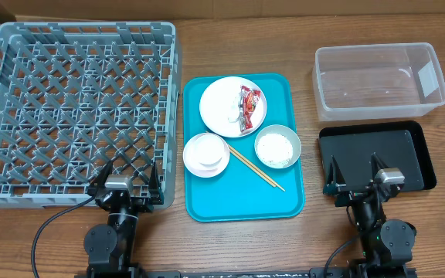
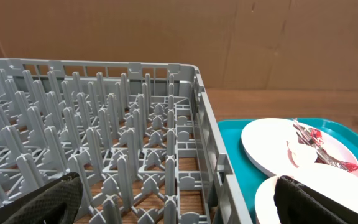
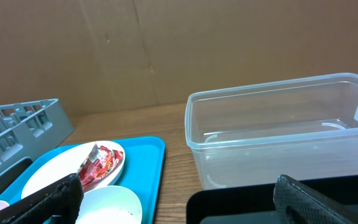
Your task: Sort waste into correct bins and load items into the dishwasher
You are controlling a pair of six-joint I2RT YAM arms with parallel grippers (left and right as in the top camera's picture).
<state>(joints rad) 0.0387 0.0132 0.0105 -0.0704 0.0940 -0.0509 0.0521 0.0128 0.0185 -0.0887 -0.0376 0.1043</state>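
From overhead we saw the whole table. The grey lattice dish rack [image 1: 83, 29] filled the left edge and the teal serving tray [image 1: 238, 202] sat mid-table. The clear plastic tub [image 1: 377, 48] was at the far right corner, with the shallow black tray [image 1: 392, 150] just in front of it.

On the teal serving tray lay the round white plate [image 1: 219, 96], carrying the red printed wrapper [image 1: 249, 108] and a crumpled white scrap [image 1: 231, 116]. Nearer us sat a white bowl [image 1: 189, 152] and a grey bowl [image 1: 295, 137] of rice grains [image 1: 276, 148], with thin wooden chopsticks [image 1: 257, 168] slanting between them.

Both wrist views showed the rack's pegs standing upright. The right wrist view showed the tub's see-through walls.

The left gripper [image 1: 128, 176] hovered over the rack's near edge and the right gripper [image 1: 354, 171] over the black tray's near edge. Both were spread wide, grasping nothing.
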